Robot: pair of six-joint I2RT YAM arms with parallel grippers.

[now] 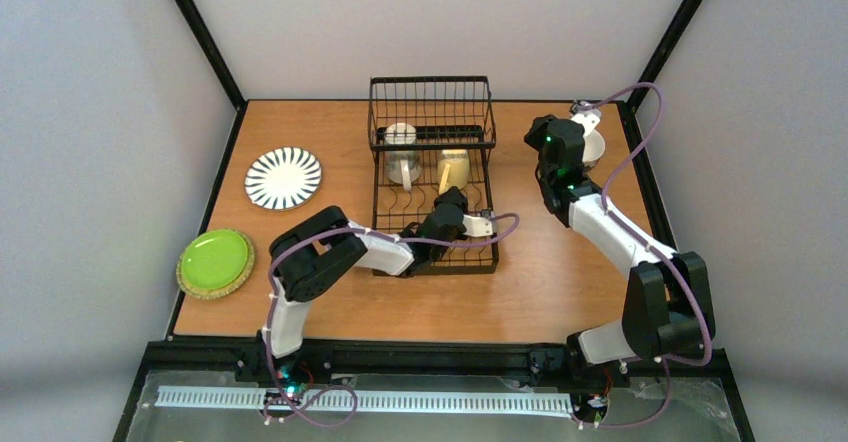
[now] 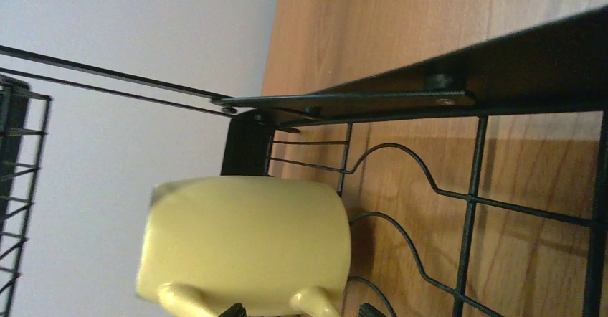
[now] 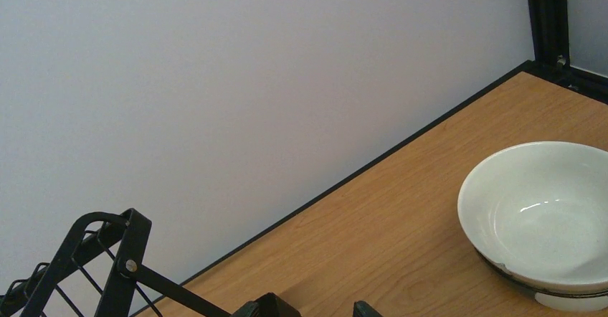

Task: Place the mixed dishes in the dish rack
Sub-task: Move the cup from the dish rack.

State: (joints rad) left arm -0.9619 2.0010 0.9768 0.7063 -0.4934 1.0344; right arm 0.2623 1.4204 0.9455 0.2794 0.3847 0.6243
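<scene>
**Yellow mug racked, bowl and plates to go**

Two mugs sit in the rack: the cream mug at its 11 o'clock and the yellow mug at 1 o'clock. The left tool hangs just beside the yellow mug, spread wide and grasping nothing. The right tool, also released, faces the bowl at the counter's 2 o'clock corner. The striped plate waits at 10 o'clock. The green plate rests on a tan plate at 8 o'clock. I judge it roughly a third done.

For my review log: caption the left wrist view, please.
Yellow mug resting in the black wire dish rack, handle facing the camera.
</scene>
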